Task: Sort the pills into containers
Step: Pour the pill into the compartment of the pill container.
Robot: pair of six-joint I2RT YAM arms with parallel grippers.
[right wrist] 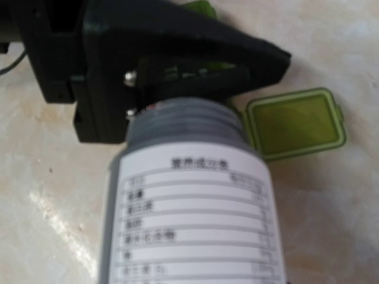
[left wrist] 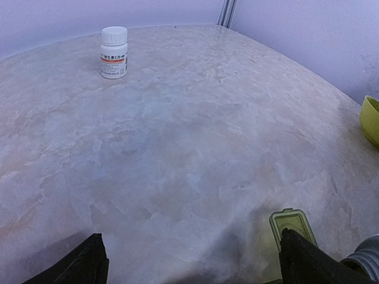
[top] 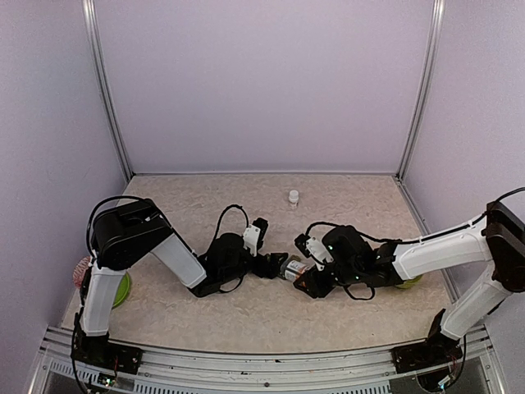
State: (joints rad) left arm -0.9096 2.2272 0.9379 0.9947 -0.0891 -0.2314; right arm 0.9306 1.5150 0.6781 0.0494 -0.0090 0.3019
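From above, we see the left gripper and right gripper meeting mid-table, with a dark bottle lying between them. A white bottle stands well apart behind them. A bowl sits under the right arm.

From the left wrist, we see its fingers spread wide with nothing between them. The pill box lies just beside the right-hand finger, one lid flipped up. We judge it light, thin plastic that is likely to skid on this smooth top. We would hold it across the body, never by the hinged lid.

From the right wrist, the dark bottle fills the view, its threaded neck pointing at the left gripper just beside the open lid. The right fingers are out of frame, yet the bottle sits as a clamped thing would, so we take it as grasped round the body. It looks stiff, with a slick label. We see no pills. The left gripper crowds the bottle's mouth and the box.
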